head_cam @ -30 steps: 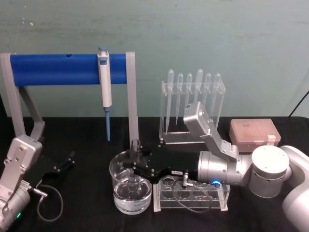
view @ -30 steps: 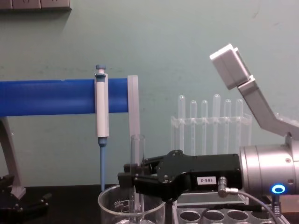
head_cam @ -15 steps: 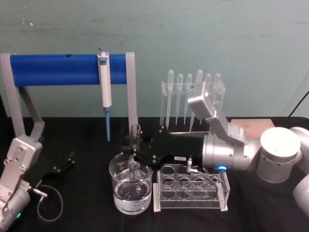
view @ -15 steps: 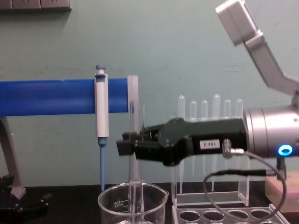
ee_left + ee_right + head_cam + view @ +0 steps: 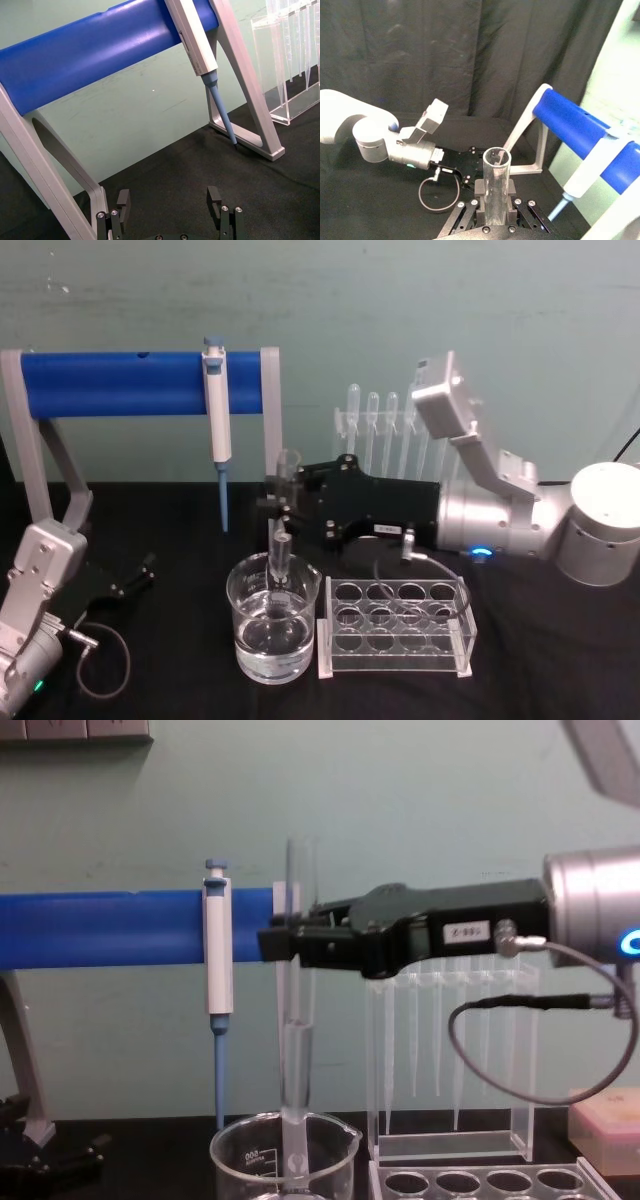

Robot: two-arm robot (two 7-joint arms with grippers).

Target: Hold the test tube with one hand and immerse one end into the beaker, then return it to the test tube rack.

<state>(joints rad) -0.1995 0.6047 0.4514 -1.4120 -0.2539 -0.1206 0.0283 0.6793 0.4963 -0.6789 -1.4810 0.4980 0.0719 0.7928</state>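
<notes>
My right gripper (image 5: 283, 502) is shut on the upper part of the test tube (image 5: 281, 555), a clear glass tube held upright. The tube's round lower end hangs inside the beaker (image 5: 250, 625), a wide glass beaker holding water. In the chest view the test tube (image 5: 297, 1060) runs from above the gripper (image 5: 290, 942) down past the rim of the beaker (image 5: 240, 1160). The right wrist view looks down the open rim of the test tube (image 5: 496, 180) between the fingers. My left gripper (image 5: 169, 210) is parked open low at the left, near the table (image 5: 130, 580).
A clear tube rack (image 5: 395, 625) stands right of the beaker. Behind it is a stand of plastic pipettes (image 5: 385, 435). A white-and-blue pipettor (image 5: 216, 410) hangs on the blue bar stand (image 5: 120, 383). A pink box (image 5: 605, 1115) sits at the far right.
The right gripper has risen with the test tube, lifting it well up while its lower end stays inside the beaker. The left arm has not moved.
</notes>
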